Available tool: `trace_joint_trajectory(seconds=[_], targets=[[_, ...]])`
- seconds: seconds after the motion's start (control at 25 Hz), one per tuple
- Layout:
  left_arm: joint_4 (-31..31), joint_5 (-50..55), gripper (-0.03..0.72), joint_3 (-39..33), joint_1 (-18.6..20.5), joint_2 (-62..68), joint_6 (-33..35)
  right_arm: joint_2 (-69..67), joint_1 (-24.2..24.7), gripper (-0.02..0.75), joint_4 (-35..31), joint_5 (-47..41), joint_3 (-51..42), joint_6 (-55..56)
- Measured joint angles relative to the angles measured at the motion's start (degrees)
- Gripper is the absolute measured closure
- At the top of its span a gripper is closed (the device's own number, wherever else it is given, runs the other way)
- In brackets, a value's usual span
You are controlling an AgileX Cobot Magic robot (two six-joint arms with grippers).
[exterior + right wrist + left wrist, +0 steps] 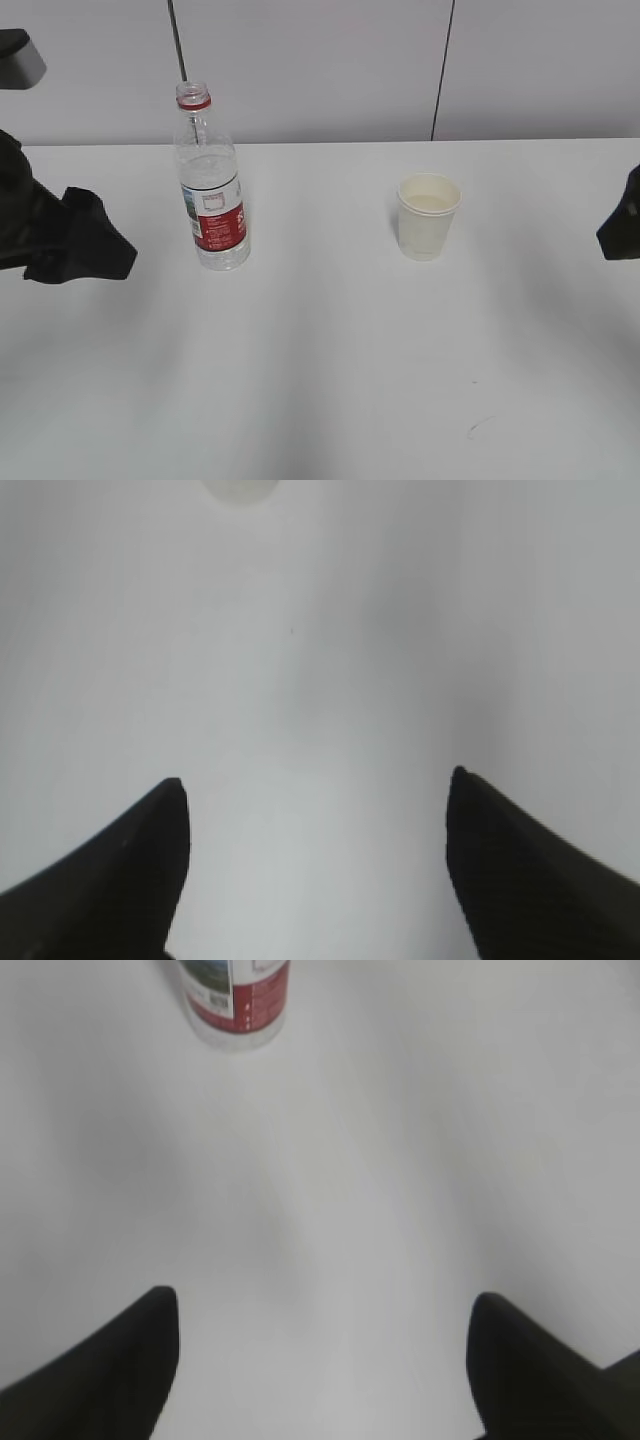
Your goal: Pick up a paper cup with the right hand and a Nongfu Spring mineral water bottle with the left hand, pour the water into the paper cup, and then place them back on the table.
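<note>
The Nongfu Spring mineral water bottle (211,185) stands upright on the white table (330,360), left of centre, uncapped, with a red neck ring and a red-and-white label. Its base shows at the top of the left wrist view (236,1000). The paper cup (428,216) stands upright right of centre; its base edge shows at the top of the right wrist view (240,490). My left gripper (100,250) is open and empty, left of the bottle and apart from it (322,1305). My right gripper (618,230) is at the right edge, open and empty (315,785), apart from the cup.
A pale wall with dark vertical seams (442,70) rises behind the table's far edge. A small dark scuff mark (478,427) lies on the table near the front right. Part of my left arm shows at the top left corner.
</note>
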State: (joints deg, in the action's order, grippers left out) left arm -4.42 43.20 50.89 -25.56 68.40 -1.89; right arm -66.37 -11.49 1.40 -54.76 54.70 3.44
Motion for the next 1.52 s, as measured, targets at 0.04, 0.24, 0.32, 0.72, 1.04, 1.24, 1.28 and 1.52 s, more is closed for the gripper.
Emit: trace_joint_trajectory(seconds=[0.04, 0.24, 0.32, 0.72, 1.04, 1.24, 1.28, 1.52], targets=[[1.2, 2.9, 0.159, 1.0, 0.0, 0.0, -1.8, 0.1, 0.0, 0.151, -0.2, -2.9, 0.7, 0.0], [9.3, 18.7, 0.159, 5.3, 0.0, 0.0, -10.1, 0.1, 0.0, 0.152, -0.5, -13.9, 3.1, 0.0], [13.3, 24.2, 0.159, 6.0, 0.0, 0.0, -12.1, 0.1, 0.0, 0.152, -0.5, -15.3, 3.4, 0.0], [12.5, 27.2, 0.159, 6.0, 0.1, 0.0, -14.5, 0.1, 0.0, 0.153, -0.8, -15.6, 3.5, 0.0], [4.4, 27.3, 0.159, 6.0, 0.1, -2.4, -14.5, 4.9, 0.0, 0.154, -1.4, -15.6, 2.8, 0.0], [4.0, 27.6, 0.159, 6.0, 0.1, -8.7, -13.8, 13.5, 0.0, 0.155, -2.7, -16.1, 0.1, 0.0], [4.0, 27.7, 0.159, 6.0, 0.1, -10.2, -13.4, 15.6, 0.0, 0.155, -2.7, -16.1, -0.1, 0.0], [1.5, 28.3, 0.160, 6.0, 0.1, -19.8, -12.5, 28.5, 0.0, 0.156, -4.1, -17.2, -0.3, 0.0]])
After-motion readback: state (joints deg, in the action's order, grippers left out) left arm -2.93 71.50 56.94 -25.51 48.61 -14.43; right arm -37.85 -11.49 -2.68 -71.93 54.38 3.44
